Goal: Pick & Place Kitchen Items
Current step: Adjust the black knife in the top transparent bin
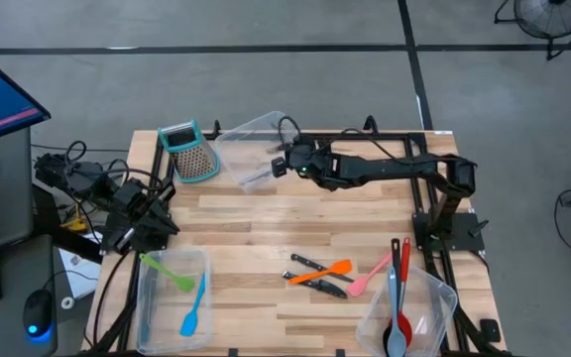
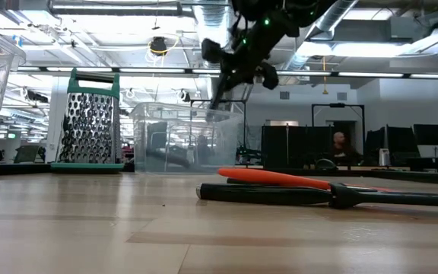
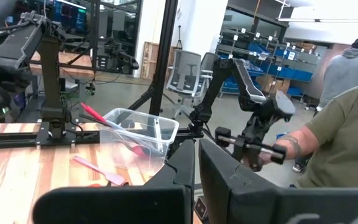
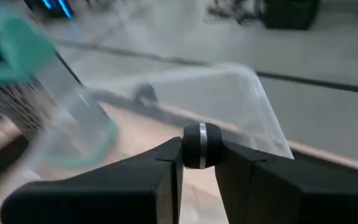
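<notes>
My right gripper (image 1: 280, 166) reaches to the far side of the table, over the clear far tub (image 1: 253, 139), and is shut on a slim dark-handled utensil (image 1: 257, 178). In the low view that utensil (image 2: 222, 93) slants down from the gripper (image 2: 238, 67) into the tub (image 2: 181, 141). My left gripper (image 3: 196, 186) waits shut at the table's left edge, beyond the near-left tub (image 1: 157, 297), which holds a green spatula (image 1: 169, 271) and a blue spatula (image 1: 194, 315). An orange spatula (image 1: 325, 271), a pink spatula (image 1: 370, 277) and two black-handled knives (image 1: 315, 286) lie flat on the table. My right gripper pinches the utensil's handle at its round metal-capped end (image 4: 202, 146) between the two fingers (image 4: 163, 168). The fingers come from above and from the table's right. The utensil hangs tilted below them, its lower part inside the far tub; whether it touches the tub's floor I cannot tell.
A metal box grater with a teal top (image 1: 188, 151) stands just left of the far tub. The near-right tub (image 1: 409, 312) holds red, grey and black long-handled utensils. Bare wood lies between the far tub and the loose utensils. A person (image 3: 347, 137) stands beyond the table.
</notes>
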